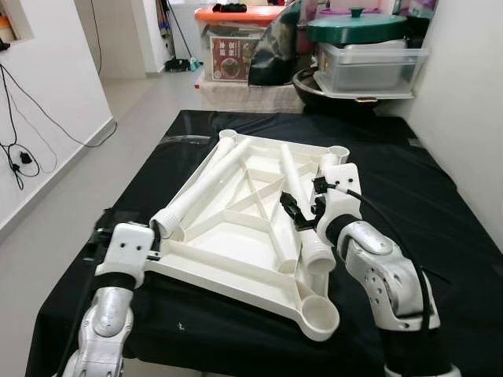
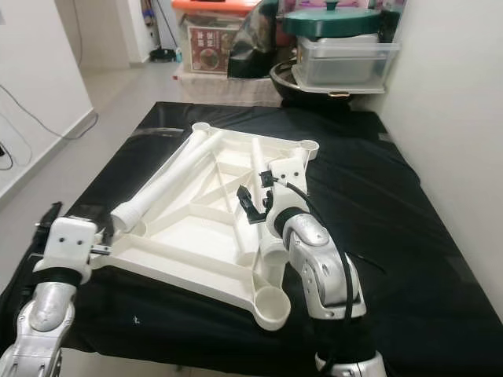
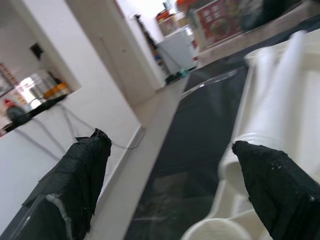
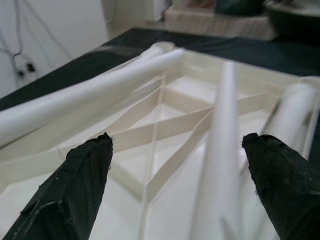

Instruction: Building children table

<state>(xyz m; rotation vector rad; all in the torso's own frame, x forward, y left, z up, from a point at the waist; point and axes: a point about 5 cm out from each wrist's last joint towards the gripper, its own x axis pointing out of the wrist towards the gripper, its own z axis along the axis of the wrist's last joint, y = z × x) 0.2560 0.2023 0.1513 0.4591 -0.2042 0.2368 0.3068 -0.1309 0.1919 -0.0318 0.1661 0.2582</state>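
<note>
A white plastic table top (image 1: 236,228) lies upside down on a black cloth (image 1: 416,196). Its ribs face up and round leg sockets (image 1: 318,314) sit at the corners. A long white leg (image 1: 200,184) lies along its left side. A second leg (image 1: 297,200) lies right of the middle, and a third leg (image 1: 330,161) at the far right corner. My right gripper (image 4: 177,150) hovers open over the middle leg (image 4: 220,150), a finger on either side. Beside the table top's near left edge, my left gripper (image 3: 170,145) stands open, next to the long leg's end (image 3: 250,145).
Past the cloth's far edge stand an orange-lidded box (image 1: 236,39), a black bag (image 1: 275,47) and a clear box (image 1: 369,67) under a green lid (image 1: 357,27). Bare floor (image 1: 71,204) and wall cables (image 1: 20,157) are on the left. A wall (image 1: 464,94) is close on the right.
</note>
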